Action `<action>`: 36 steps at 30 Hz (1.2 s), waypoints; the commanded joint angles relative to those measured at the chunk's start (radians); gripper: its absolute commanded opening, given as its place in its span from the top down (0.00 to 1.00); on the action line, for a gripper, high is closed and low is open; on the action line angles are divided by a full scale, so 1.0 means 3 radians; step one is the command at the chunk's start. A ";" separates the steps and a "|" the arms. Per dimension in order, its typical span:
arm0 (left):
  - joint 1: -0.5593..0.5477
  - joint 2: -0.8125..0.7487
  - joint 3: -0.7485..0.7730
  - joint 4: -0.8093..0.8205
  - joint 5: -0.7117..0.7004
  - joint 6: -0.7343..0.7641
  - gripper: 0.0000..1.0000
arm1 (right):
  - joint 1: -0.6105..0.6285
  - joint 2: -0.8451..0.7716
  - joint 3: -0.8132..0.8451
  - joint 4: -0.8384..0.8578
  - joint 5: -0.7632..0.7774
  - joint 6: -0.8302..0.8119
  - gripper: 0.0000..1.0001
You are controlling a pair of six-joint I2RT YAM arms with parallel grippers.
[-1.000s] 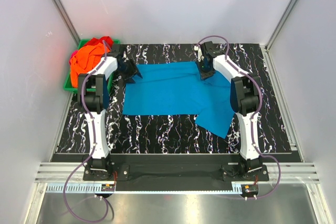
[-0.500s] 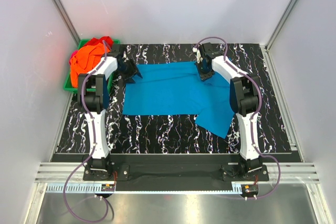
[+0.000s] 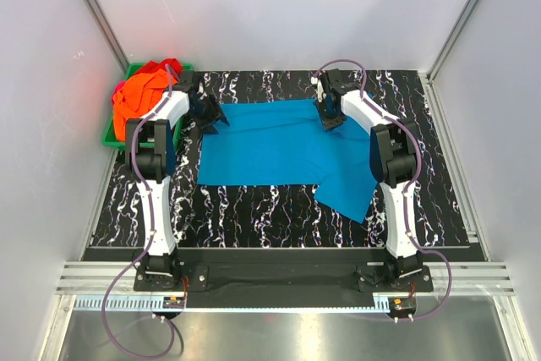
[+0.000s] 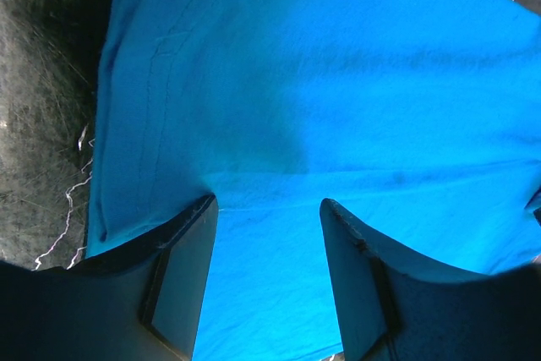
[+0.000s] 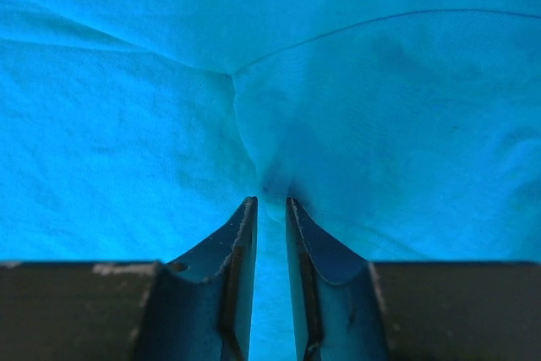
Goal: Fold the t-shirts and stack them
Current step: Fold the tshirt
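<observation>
Cloth covers the middle of the black white-veined table [image 3: 254,209]: a turquoise-blue cloth t-shirt [image 3: 279,145] lies spread there, mostly flat, with one flap reaching toward the near right. At its far left corner sits the left gripper [image 3: 211,116], jaws standing well apart. The wrist view shows blue fabric and a stitched hem between and beyond its dark fingers [image 4: 182,276]. Whether they press on the shirt I cannot tell.

At the shirt's far edge, toward the right, the right gripper [image 3: 328,120] points down onto the fabric. Its fingers [image 5: 237,268] are drawn nearly together with a thin strip of the blue cloth between them, and creases in the shirt run in to meet at the tips, but it does not pinch the fabric yet.

Orange and red cloth t-shirts [image 3: 144,95] are heaped in a green plastic bin [image 3: 112,139] at the table's far left corner, just beside the left arm.
</observation>
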 commanded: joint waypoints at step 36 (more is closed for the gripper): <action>0.0062 0.0199 0.0208 -0.0002 -0.0088 0.0058 0.42 | 0.0041 0.0045 0.0529 -0.0569 -0.0348 0.0061 1.00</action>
